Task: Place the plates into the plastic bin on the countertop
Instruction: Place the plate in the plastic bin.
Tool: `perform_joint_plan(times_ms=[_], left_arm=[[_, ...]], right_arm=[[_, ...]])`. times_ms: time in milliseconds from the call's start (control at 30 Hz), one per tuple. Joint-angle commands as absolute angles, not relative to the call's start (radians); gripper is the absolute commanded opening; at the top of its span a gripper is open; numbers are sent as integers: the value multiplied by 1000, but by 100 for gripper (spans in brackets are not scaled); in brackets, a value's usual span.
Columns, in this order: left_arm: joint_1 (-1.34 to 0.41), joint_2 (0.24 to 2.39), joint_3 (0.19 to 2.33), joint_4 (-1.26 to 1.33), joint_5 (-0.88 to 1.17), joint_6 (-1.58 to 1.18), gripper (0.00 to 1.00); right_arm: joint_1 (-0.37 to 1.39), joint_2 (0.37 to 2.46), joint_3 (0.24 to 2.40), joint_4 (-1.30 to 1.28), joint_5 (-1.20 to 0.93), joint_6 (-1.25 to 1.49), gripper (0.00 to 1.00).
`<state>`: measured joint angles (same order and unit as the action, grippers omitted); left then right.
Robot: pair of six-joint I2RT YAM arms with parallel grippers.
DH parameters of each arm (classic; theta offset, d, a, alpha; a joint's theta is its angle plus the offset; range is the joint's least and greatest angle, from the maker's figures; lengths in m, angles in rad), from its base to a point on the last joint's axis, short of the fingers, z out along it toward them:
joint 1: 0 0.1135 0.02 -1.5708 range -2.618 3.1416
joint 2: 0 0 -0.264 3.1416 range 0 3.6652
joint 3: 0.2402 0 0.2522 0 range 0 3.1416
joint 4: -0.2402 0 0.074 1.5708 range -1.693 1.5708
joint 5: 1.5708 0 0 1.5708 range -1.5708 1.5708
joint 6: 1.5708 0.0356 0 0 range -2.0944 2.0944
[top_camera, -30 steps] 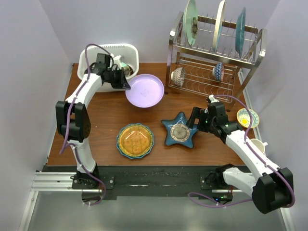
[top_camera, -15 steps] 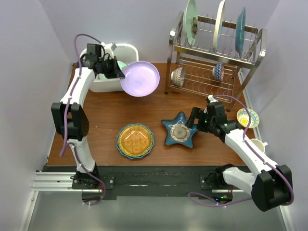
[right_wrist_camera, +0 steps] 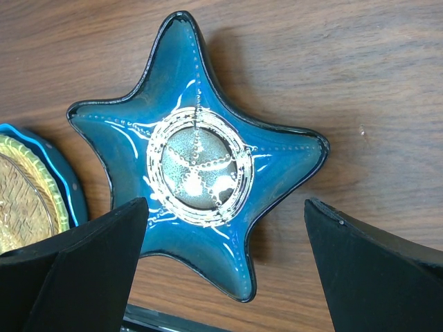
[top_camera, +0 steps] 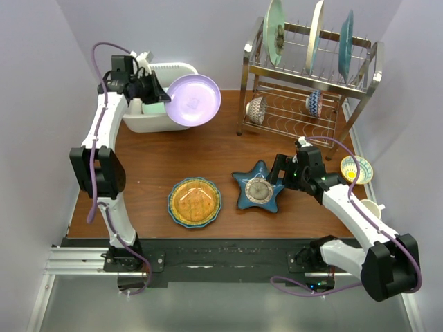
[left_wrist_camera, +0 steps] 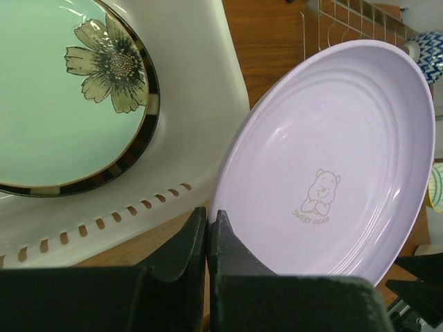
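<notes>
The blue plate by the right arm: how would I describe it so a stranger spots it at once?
Start at the steel dish rack at the back right of the wooden countertop, then come toward the front. The blue plate lies flat, right of a round amber plate. It alone is star-shaped, with five points and a silvery centre.

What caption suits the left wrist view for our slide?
Left gripper shut on the lavender plate beside the plastic bin, which holds a green flower plate.
</notes>
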<state>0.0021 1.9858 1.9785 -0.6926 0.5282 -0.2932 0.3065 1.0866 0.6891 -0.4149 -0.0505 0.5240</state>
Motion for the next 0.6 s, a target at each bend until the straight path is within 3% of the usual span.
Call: perform_joint_plan(times_ms=[0, 567], left_arm=[[37, 2002, 2037, -621, 557, -364, 0], [95, 2040, 2049, -508, 500, -469, 0]], right_arm=[[304, 1088, 690, -380, -71, 517, 99], [302, 1077, 695, -376, -72, 517, 99]])
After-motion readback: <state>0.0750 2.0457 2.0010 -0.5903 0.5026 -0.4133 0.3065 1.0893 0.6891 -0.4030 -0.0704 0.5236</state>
